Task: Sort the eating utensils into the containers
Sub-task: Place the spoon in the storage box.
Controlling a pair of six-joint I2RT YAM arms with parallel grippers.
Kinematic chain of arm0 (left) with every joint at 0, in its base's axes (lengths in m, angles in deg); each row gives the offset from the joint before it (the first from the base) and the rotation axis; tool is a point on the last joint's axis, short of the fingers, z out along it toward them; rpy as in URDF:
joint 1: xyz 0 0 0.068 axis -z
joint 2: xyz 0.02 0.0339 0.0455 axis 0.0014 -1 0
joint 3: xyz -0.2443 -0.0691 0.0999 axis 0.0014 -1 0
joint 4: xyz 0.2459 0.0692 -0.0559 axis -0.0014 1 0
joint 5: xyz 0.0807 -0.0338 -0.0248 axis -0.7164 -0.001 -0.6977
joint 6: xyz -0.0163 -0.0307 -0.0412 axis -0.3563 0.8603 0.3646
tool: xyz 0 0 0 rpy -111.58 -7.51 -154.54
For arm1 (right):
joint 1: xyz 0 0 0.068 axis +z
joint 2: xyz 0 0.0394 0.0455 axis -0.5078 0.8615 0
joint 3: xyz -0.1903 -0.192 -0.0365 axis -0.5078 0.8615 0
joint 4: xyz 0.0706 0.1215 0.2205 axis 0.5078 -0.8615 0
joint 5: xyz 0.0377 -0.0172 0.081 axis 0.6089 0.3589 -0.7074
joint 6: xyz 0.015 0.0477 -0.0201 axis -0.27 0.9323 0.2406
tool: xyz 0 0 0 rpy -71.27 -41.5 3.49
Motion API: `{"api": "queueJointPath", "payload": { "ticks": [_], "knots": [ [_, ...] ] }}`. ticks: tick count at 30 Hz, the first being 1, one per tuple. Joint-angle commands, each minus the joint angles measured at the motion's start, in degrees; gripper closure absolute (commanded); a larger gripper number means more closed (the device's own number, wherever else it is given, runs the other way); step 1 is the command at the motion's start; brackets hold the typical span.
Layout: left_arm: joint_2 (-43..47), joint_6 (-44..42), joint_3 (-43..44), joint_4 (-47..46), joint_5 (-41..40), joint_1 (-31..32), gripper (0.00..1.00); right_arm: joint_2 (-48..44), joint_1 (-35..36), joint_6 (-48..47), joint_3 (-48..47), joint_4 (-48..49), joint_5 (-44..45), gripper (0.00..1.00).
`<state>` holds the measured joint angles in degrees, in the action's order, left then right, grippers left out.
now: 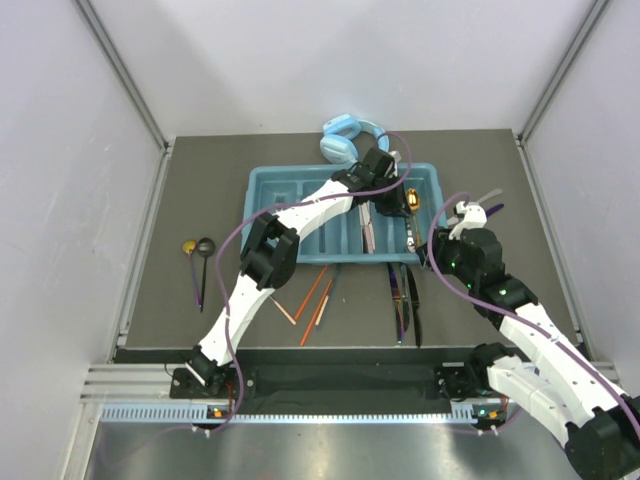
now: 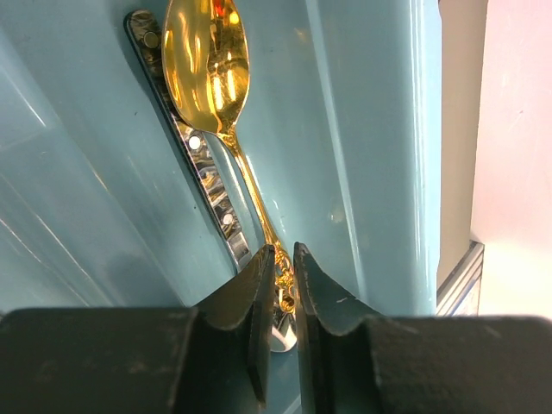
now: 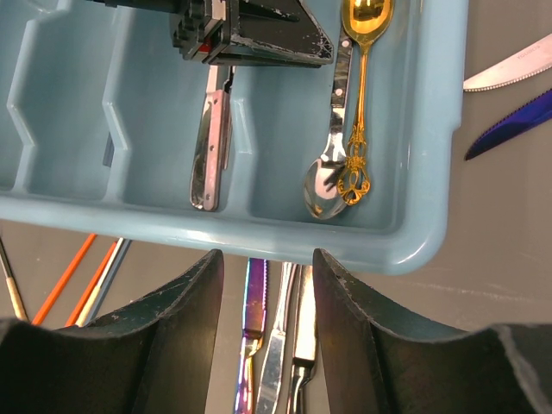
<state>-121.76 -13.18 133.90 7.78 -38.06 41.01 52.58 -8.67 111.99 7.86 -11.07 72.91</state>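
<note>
The left gripper (image 2: pixel 285 257), fingers slightly parted, hovers above the gold spoon (image 2: pixel 207 60), which lies in the tray's (image 2: pixel 371 129) rightmost compartment beside a silver spoon (image 3: pixel 323 185). The right gripper (image 3: pixel 265 256) hangs spread and empty over the tray's near rim.

A dark grey matte worktop (image 1: pixel 200 190) spreads beneath both sets of jaws and shows again under the right jaws in the wrist view (image 3: pixel 509 259). Beyond the jaws stands a plain white back wall (image 1: pixel 340 60). White side walls stand to the left (image 1: pixel 60 200) and right (image 1: pixel 600 200) of them. Aluminium posts (image 1: pixel 120 70) mark the far corners. Behind the jaws, at the near edge, run an aluminium rail (image 1: pixel 130 380) and a brushed metal sheet (image 1: pixel 300 450) that catches the bright, even light.
</note>
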Motion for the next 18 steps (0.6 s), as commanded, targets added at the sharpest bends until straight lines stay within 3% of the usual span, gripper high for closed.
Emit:
{"api": "queueJointPath", "payload": {
  "ticks": [1,6,9,10,13,18],
  "knots": [
    [-0.1,-0.9,1.3,-0.1,-1.2,-0.1,0.80,-0.6,-0.5,0.0,0.3,1.2,1.0,0.54],
    [2.0,-2.2,-0.5,-0.3,-1.7,-0.4,0.81,-0.4,-0.6,0.1,0.4,1.3,1.2,0.54],
    [6.6,-3.8,-4.6,-2.3,-2.2,-1.4,0.75,-0.4,-0.5,0.0,0.4,1.8,1.0,0.52],
    [10.2,-4.3,-6.1,-3.4,-2.0,-1.8,0.73,-0.6,-0.5,-0.1,0.5,1.9,0.8,0.45],
    [19.2,-4.8,-14.3,-9.6,-0.7,-3.9,0.61,-1.1,-0.5,0.0,1.0,2.6,0.8,0.42],
    [30.7,-8.1,-21.6,-8.3,-5.5,-7.7,0.60,-0.7,-0.6,0.5,1.1,2.9,0.9,0.41]
  ]
}}
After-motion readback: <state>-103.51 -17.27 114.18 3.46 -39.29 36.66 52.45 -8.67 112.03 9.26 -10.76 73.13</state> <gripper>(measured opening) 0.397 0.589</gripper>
